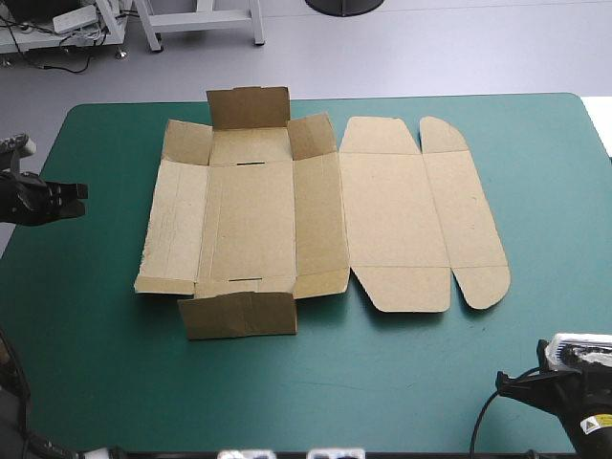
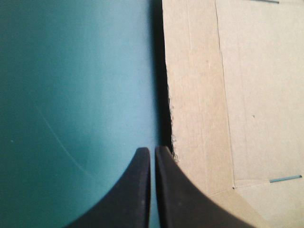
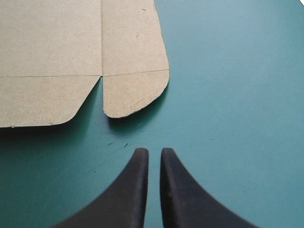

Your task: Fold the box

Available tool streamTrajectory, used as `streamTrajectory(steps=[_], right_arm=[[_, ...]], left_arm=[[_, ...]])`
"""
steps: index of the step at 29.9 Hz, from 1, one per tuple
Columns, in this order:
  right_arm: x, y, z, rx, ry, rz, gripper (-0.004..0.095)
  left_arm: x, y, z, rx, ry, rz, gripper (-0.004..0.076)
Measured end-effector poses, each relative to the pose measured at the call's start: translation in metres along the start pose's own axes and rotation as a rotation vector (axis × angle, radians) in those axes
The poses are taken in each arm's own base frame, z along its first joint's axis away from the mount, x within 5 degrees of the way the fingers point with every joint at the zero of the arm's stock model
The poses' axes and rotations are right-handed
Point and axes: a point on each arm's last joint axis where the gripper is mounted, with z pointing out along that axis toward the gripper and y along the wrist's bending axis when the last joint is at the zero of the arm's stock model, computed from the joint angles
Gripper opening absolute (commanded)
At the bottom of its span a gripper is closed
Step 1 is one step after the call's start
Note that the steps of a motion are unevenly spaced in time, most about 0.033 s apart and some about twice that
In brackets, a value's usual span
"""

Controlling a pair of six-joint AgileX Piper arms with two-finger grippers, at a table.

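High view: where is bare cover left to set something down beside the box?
Widest bare teal-green cover lies between the box and the table's near edge, up to the right gripper. Another patch runs from the box to the right edge. Crowded: the far edge and the strip by the left gripper.

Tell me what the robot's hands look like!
The left gripper and right gripper each have two black fingers shaped like curved fins, wide at the base and thin at the tip. The right arm is black with a white top and a small yellow sticker.
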Motion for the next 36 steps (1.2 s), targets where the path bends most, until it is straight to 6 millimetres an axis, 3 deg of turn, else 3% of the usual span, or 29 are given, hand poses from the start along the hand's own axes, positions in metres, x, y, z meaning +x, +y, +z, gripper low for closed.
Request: streamTrajectory(steps=[6,12,19,21,27,36], right_arm=[[0.0,0.0,0.0,0.0,-0.001,-0.003,0.0083],[0.0,0.0,0.0,0.001,-0.002,-0.003,0.0083],[0.0,-0.001,0.0,0.016,0.002,-0.015,0.0083],[0.0,-0.002,0.0,0.025,0.004,-0.022,0.0083],[0.001,-0.003,0.0,0.033,0.007,-0.028,0.0083],[0.001,-0.003,0.0,0.035,0.007,-0.031,0.0083]], left_arm=[[0.0,0.022,0.043,0.084,0.095,-0.082,0.0017],[-0.001,0.031,0.065,0.148,0.112,-0.099,0.0055],[0.0,0.027,0.092,0.168,0.178,-0.06,0.0352],[0.002,0.02,0.104,0.167,0.217,-0.036,0.0398],[0.006,0.006,0.133,0.183,0.301,-0.023,0.0403],[0.007,0.003,0.14,0.195,0.311,-0.055,0.0403]])
